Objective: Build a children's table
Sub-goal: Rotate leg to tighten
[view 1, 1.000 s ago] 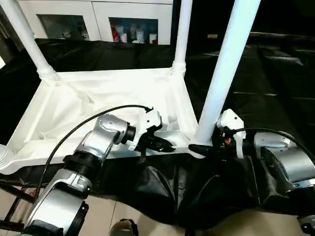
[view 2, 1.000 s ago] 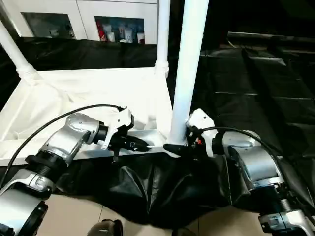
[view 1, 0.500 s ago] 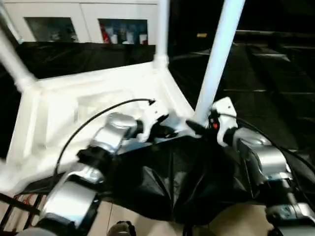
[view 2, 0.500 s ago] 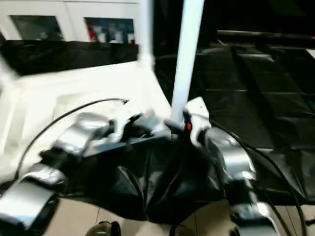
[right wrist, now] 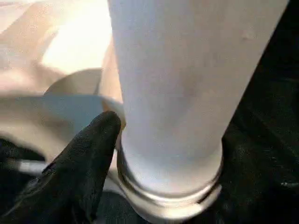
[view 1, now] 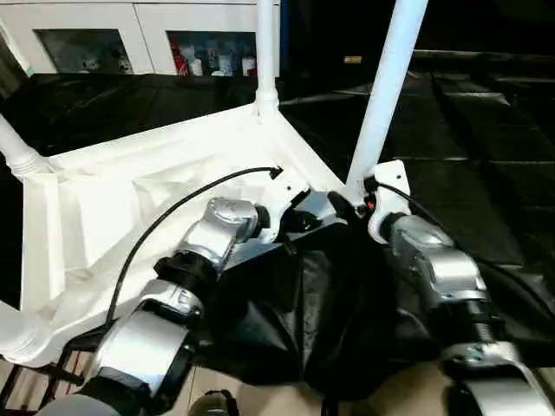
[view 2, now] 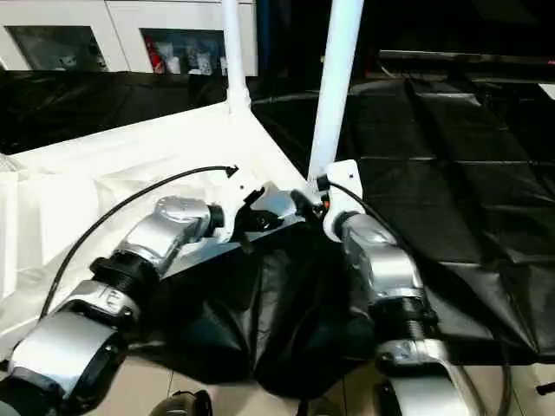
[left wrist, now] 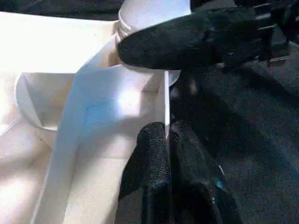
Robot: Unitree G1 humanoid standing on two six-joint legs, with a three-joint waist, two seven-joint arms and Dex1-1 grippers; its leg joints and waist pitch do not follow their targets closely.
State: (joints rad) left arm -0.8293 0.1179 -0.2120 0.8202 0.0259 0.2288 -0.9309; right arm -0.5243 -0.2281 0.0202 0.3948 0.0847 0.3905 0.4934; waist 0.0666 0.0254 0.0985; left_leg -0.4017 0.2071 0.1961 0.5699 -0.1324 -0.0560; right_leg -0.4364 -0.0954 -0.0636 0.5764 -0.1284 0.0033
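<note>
Well along, by the look of it. Tabletop [view 1: 130, 191] upside down on the table [view 1: 486, 173], ribbed underside up, turned at an angle to the table's near edge, with the near corner just at that edge.

Three legs upright in corner sockets: far leg [view 1: 267, 52], left leg [view 1: 16, 154] and near right leg [view 1: 386, 87]. Far and near right legs rising out of the top of the head views, left leg running out at the left edge, so no judging of the upper ends. At the fourth corner, low at the left edge of the head view, only a rounded white part to see; leg there or not, cannot tell.

Left tool [left wrist: 167, 135] together, clamped on the thin rim of the tabletop just beside the near right socket, probably to hold the piece steady. Right tool [view 1: 342, 206] at the foot of the near right leg, touching its collar; apart or clamped on it, cannot tell.

Probably left to do: to seat this leg fully, to check the fourth corner, then to turn the whole thing onto its feet.

Table covered with black cloth, wrinkled and shiny, hanging loose over the near edge in deep folds. Behind it, white cabinets [view 1: 87, 43] with glass doors and small bottles [view 1: 212, 61] inside. Pale floor [view 1: 260, 390] below the cloth.
</note>
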